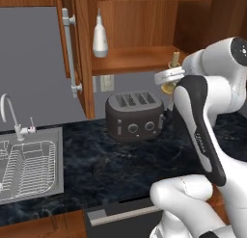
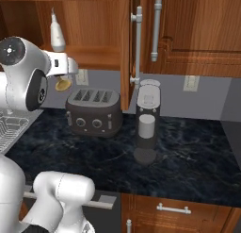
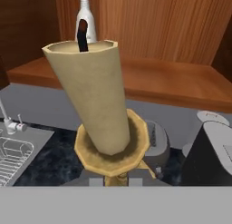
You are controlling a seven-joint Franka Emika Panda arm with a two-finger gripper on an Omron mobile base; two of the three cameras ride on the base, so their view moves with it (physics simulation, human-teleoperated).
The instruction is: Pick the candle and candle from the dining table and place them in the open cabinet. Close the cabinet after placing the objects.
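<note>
End effector (image 3: 117,177) clamped on the candle's (image 3: 93,94) gold holder.
Open cabinet (image 1: 144,20) shelf holds a white bottle (image 1: 100,35); no readable writing.

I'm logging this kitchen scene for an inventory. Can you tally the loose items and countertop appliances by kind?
Candles: 1, the taper candle on its gold holder, held in the gripper
Bottles: 1, white bottle on the cabinet shelf
Toasters: 1, toaster
Coffee machines: 1, coffee machine
Total: 4
</note>
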